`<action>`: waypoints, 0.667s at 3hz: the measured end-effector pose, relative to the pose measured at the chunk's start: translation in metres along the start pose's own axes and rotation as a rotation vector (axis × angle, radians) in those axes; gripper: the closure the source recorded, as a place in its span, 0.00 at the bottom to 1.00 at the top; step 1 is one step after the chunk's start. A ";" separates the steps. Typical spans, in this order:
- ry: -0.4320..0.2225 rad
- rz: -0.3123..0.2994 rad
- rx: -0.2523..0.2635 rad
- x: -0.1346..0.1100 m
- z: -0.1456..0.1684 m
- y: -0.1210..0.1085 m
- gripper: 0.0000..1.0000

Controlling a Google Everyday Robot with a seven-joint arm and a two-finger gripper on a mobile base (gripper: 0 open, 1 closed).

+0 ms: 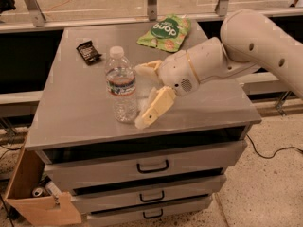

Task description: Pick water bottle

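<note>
The water bottle [121, 85] stands upright on the grey cabinet top [75, 112], left of centre. It is clear and ribbed, with a white cap and a blue, white and red label band. My gripper [142, 94] reaches in from the right on a white arm and sits just right of the bottle. Its two cream fingers are spread apart, one [148, 68] at label height behind, the other [152, 109] lower in front near the bottle's base. Nothing is between them.
A green snack bag [164, 32] lies at the back of the top. A small dark wrapped bar [88, 51] lies at the back left. Drawers with dark handles [152, 166] are below. An open cardboard box [33, 195] sits on the floor at left.
</note>
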State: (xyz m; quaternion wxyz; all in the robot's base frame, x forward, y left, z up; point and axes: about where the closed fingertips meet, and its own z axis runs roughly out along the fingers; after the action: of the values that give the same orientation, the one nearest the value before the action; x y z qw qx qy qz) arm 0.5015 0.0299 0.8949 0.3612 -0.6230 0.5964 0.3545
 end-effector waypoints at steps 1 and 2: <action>-0.115 -0.006 -0.034 -0.017 0.032 0.006 0.18; -0.192 0.002 -0.037 -0.028 0.051 0.002 0.40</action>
State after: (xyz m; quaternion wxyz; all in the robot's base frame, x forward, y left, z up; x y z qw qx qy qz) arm 0.4976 0.0883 0.8939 0.4045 -0.5923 0.5531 0.4239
